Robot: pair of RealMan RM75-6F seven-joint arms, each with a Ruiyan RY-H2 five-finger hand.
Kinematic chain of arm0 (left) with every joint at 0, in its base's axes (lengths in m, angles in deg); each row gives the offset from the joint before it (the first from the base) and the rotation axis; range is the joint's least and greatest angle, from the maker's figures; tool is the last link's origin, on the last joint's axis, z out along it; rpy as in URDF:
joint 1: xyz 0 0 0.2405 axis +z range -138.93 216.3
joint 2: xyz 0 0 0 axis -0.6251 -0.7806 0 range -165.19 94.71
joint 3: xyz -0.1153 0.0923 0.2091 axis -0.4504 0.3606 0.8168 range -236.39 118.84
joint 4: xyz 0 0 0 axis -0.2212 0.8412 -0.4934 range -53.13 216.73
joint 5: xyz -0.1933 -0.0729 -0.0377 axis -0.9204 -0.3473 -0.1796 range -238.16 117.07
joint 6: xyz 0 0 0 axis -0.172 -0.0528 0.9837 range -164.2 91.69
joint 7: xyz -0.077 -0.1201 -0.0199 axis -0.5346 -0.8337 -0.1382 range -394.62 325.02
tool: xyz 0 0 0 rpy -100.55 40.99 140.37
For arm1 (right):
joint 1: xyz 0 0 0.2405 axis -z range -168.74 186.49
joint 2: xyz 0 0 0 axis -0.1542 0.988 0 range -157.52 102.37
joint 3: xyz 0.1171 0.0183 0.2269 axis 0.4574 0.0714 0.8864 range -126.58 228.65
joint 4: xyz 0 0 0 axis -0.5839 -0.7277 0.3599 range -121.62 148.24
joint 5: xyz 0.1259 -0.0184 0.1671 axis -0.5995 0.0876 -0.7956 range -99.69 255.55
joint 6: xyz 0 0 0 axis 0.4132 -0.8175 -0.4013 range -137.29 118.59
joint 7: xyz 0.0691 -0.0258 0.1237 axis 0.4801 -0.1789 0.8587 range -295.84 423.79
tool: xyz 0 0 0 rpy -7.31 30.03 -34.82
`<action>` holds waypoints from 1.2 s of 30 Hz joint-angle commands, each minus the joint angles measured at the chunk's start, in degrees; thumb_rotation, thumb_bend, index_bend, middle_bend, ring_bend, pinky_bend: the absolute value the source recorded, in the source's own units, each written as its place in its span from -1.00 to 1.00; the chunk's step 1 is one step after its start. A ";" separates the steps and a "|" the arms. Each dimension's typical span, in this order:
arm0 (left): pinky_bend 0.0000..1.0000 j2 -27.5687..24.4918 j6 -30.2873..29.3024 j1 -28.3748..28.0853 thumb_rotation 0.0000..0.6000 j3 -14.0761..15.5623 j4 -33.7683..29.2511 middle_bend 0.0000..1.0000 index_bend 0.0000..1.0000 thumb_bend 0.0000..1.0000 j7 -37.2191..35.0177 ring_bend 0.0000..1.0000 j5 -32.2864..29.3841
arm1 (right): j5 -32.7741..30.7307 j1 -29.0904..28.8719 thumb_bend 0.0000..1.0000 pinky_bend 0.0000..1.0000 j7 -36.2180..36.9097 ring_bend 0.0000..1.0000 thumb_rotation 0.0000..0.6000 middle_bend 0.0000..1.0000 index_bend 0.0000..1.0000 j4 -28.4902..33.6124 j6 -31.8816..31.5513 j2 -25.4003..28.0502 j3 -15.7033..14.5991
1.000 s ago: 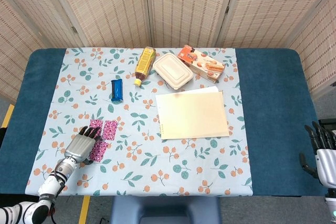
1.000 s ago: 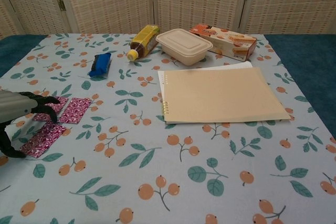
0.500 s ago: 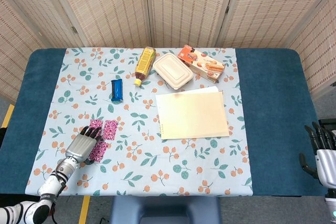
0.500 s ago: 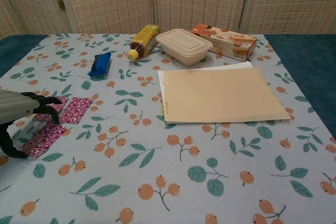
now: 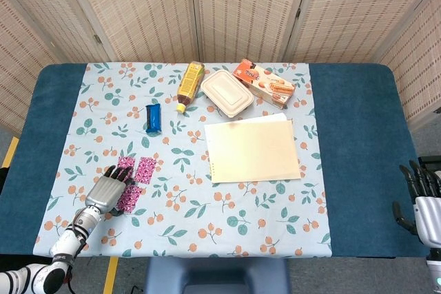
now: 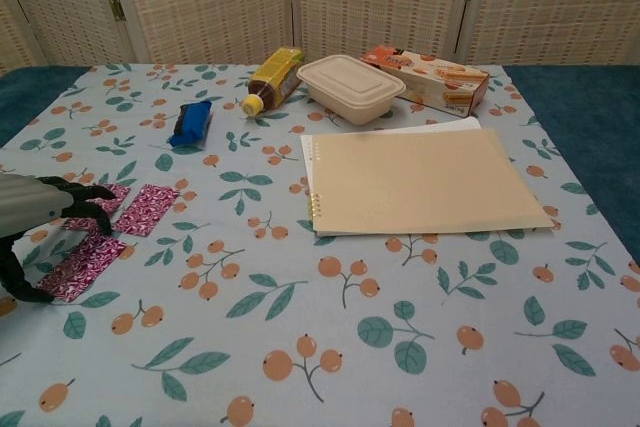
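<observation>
Left robot hand (image 6: 35, 209) partly cut off, covering pink packets (image 6: 85, 257)

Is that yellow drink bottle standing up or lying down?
Lying down: the yellow drink bottle rests on its side on the floral tablecloth, cap toward the camera.

Woven folding screens (image 5: 227, 5) stand behind the blue table (image 5: 351, 135).
</observation>
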 commanded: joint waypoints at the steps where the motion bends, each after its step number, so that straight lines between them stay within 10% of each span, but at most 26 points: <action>1: -1.00 0.08 -0.03 0.02 1.00 0.01 0.11 -1.00 -0.45 -0.59 -0.17 -1.00 0.23 | 0.05 0.09 -0.01 -1.00 -0.05 -1.00 1.00 -1.00 -1.00 0.07 -0.15 0.02 -0.03; 22: -1.00 -2.28 -2.93 2.06 1.00 0.07 -2.09 -1.00 -0.34 -0.58 -3.33 -1.00 3.47 | 0.34 0.01 -0.01 -1.00 -0.75 -1.00 1.00 -1.00 -1.00 0.93 -0.21 0.45 0.03; 36: -1.00 -3.76 -2.31 0.16 1.00 -5.15 -2.68 -1.00 -0.38 -0.57 -3.86 -1.00 -2.96 | -0.23 -0.29 -0.01 -1.00 0.24 -1.00 1.00 -1.00 -1.00 0.42 0.45 0.74 0.33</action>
